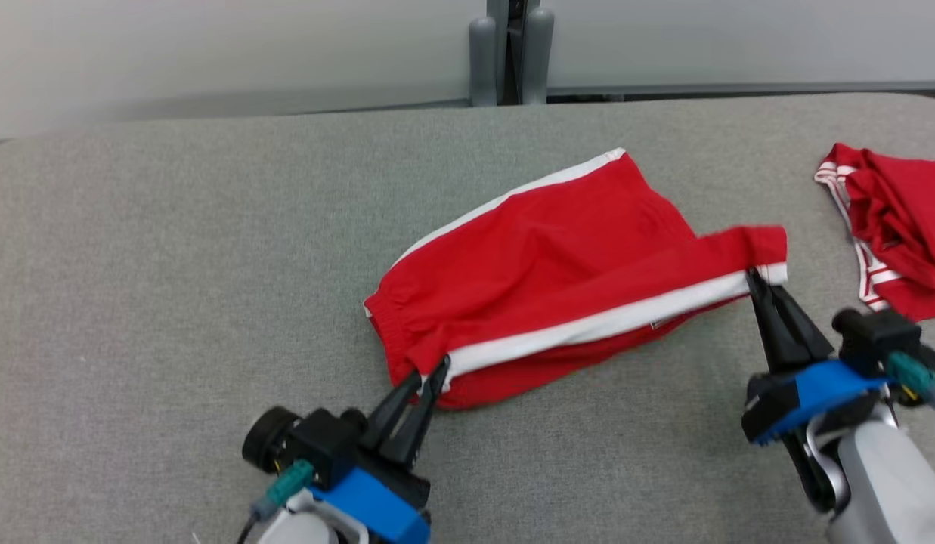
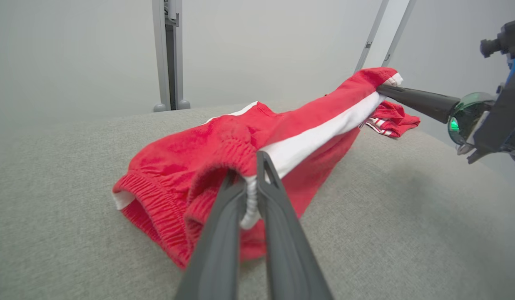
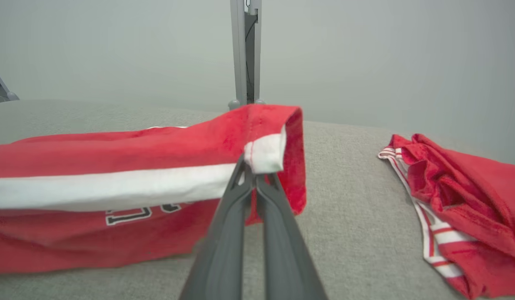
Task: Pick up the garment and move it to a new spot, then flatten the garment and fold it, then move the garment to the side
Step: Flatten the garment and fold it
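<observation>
Grey fingers come first: your left gripper is pinched tight on the waistband end of the white stripe. Your right gripper is clamped on the same stripe at the leg hem. Between the two, the near edge of the red shorts is raised off the padded table and drawn taut. The rest of the cloth rests on the table, on your side of the grey post and roughly in line with it. You look mid-fold to me: placing and flattening seem done, the fold is not yet laid down, and the move aside is yet to do. A second red garment lies crumpled well right of the post, apart from the shorts.
</observation>
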